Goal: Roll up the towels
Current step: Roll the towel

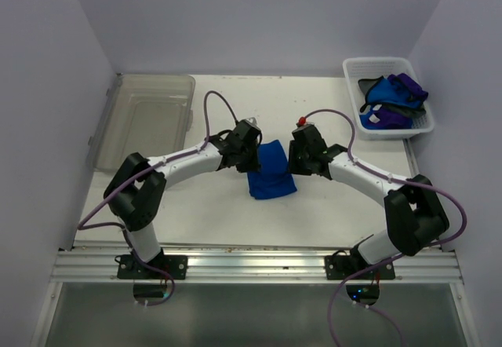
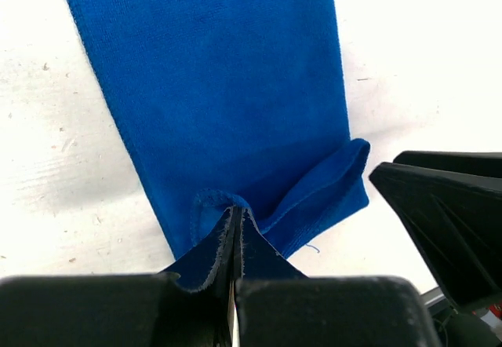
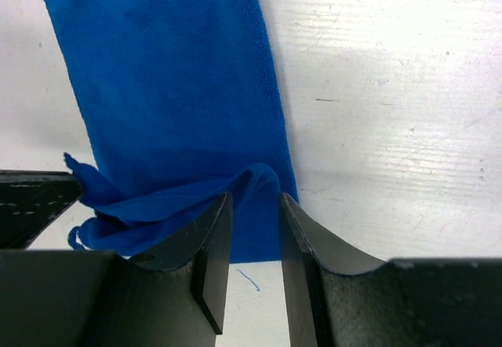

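Towel (image 1: pixel 272 173), blue, lies mid-worktop (image 1: pixel 204 206) between the two arms, mostly flat and smooth. Left tool (image 2: pixel 237 221) is pinched tight on one short end, with the hem puckered into a small peak between its fingers. Right tool (image 3: pixel 255 202) is at that same end, just beside the left one. Its fingers stand slightly apart, straddling a raised fold of the hem, and worktop shows through the gap, so no clamp that I can see. The corner between the two tools is turned over on itself.

White basket (image 1: pixel 424 129) in the far right corner holds a heap of blue towels (image 1: pixel 388 89) and purple towels (image 1: pixel 384 117). Clear plastic tub (image 1: pixel 118 127) sits far left.
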`<control>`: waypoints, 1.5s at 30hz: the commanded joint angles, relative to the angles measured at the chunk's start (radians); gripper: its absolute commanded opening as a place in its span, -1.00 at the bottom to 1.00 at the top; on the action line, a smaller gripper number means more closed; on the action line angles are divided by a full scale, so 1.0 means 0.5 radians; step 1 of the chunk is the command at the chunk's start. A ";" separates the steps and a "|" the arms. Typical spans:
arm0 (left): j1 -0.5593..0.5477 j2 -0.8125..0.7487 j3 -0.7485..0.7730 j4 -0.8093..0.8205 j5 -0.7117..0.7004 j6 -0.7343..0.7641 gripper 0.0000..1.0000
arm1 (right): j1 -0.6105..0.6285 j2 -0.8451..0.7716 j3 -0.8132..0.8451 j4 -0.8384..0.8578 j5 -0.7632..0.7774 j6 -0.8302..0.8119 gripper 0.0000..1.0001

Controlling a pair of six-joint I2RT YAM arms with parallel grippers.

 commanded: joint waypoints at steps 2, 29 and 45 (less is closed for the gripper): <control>0.013 -0.113 -0.017 -0.047 -0.034 -0.021 -1.00 | -0.011 0.005 0.100 -0.042 -0.043 -0.094 -0.26; 0.019 -0.134 0.078 -0.271 -0.126 -0.079 -0.31 | 0.136 -0.318 -0.302 0.130 -0.067 0.023 -0.54; -0.180 -0.386 -0.302 -0.173 0.019 -0.156 -0.77 | 0.265 0.170 0.001 0.201 -0.086 0.004 -0.93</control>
